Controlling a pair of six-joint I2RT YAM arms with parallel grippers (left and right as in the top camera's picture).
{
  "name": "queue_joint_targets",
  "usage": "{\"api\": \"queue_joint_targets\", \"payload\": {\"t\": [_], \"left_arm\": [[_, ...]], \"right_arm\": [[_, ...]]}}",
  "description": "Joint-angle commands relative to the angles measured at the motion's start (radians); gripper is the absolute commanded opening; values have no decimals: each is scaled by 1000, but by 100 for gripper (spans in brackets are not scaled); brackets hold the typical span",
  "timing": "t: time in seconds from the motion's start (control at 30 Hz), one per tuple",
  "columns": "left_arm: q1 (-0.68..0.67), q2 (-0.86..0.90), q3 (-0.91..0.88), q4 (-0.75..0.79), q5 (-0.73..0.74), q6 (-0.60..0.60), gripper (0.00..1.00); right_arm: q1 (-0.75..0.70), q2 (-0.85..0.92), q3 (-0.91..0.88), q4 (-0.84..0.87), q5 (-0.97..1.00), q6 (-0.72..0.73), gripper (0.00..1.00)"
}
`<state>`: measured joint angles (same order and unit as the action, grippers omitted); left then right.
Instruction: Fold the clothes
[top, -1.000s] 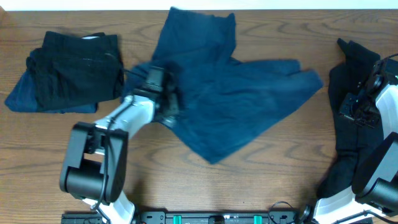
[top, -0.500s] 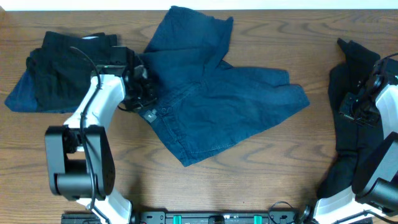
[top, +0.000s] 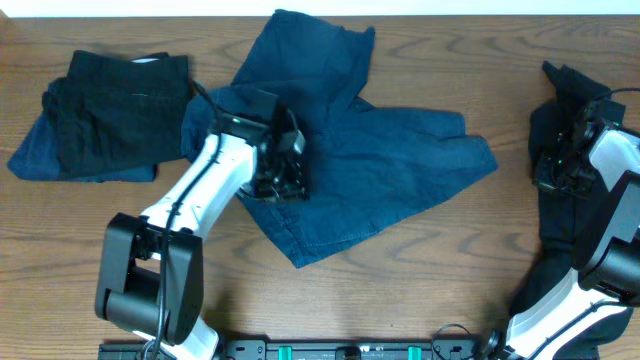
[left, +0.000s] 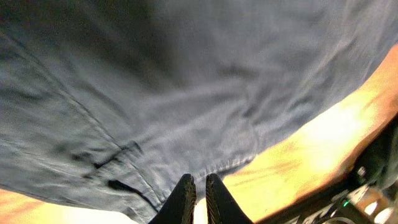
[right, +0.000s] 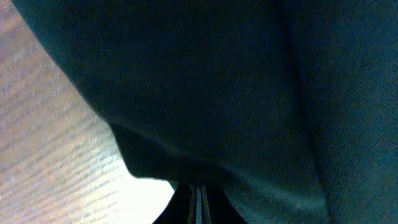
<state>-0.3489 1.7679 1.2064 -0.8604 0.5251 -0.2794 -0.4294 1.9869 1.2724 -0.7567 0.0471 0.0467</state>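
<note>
The dark blue denim shorts (top: 390, 170) lie spread flat in the middle of the table, one leg toward the back, one to the right. My left gripper (top: 285, 175) hovers over their waistband end. In the left wrist view the fingers (left: 199, 182) are nearly together and hold nothing, just above the denim hem (left: 186, 81). My right gripper (top: 552, 165) is over a black garment (top: 560, 250) at the right edge. In the right wrist view its fingers (right: 198, 193) are shut, tips at the edge of the dark fabric (right: 249, 93).
A folded stack of black and navy clothes (top: 120, 115) sits at the back left, next to the shorts. Bare wooden table (top: 450, 280) shows in front of the shorts and between the shorts and the black garment.
The left gripper dragged the shorts leftward, then swung back right over the waistband while the shorts stayed put. The right gripper shifted slightly left over the black garment.
</note>
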Motion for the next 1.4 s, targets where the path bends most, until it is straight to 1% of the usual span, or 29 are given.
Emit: {"api": "queue_joint_targets", "payload": {"t": [0.0, 0.17, 0.3, 0.4, 0.43, 0.5, 0.53, 0.6, 0.67, 0.7, 0.73, 0.77, 0.8, 0.93, 1.0, 1.07, 1.2, 1.3, 1.37], "left_arm": [[-38, 18, -25, -3, 13, 17, 10], [-88, 18, -27, -10, 13, 16, 10], [-124, 18, -27, -8, 13, 16, 11], [-145, 18, -27, -1, 13, 16, 11], [-149, 18, -28, 1, 9, 16, 11], [-155, 18, -27, 0, -16, 9, 11], [-155, 18, -27, 0, -41, -10, 11], [-155, 18, -27, 1, -75, -49, 11], [-155, 18, -27, 1, -90, -60, 12], [-155, 18, -28, 0, -94, -63, 22], [-155, 18, -27, -2, -97, -69, 26], [-155, 18, -28, -4, -100, -80, 27], [-155, 18, -28, -7, -100, -94, 27], [-155, 18, -41, -8, -104, -105, 29], [-155, 18, -57, -7, -136, -127, 30], [-155, 18, -83, -5, -173, -151, 31], [-155, 18, -134, 13, -179, -157, 31], [-155, 18, -151, 13, -179, -157, 32], [-155, 18, -154, 12, -179, -157, 32]], "right_arm": [[-19, 90, -15, 62, 81, -14, 6], [-79, 98, -7, 142, 209, 14, 9], [-170, 98, 51, 161, 211, 45, 13], [-244, 98, 130, 124, 195, 90, 15], [-262, 98, 158, 111, 169, 89, 16], [-291, 98, 223, 75, 69, 87, 26], [-302, 98, 266, 51, -15, 83, 30], [-304, 98, 326, 19, -169, 39, 32], [-291, 98, 380, -17, -333, -23, 36], [-274, 98, 406, -39, -420, -53, 39], [-257, 98, 420, -59, -472, -77, 41], [-236, 98, 429, -83, -510, -106, 44], [-211, 98, 430, -109, -532, -139, 49], [-100, 107, 416, -206, -528, -244, 64], [-39, 114, 398, -224, -510, -282, 70], [23, 124, 375, -217, -469, -288, 77], [128, 149, 327, -149, -401, -286, 79], [186, 160, 287, -55, -356, -241, 79], [220, 161, 248, 15, -346, -218, 84]]}}
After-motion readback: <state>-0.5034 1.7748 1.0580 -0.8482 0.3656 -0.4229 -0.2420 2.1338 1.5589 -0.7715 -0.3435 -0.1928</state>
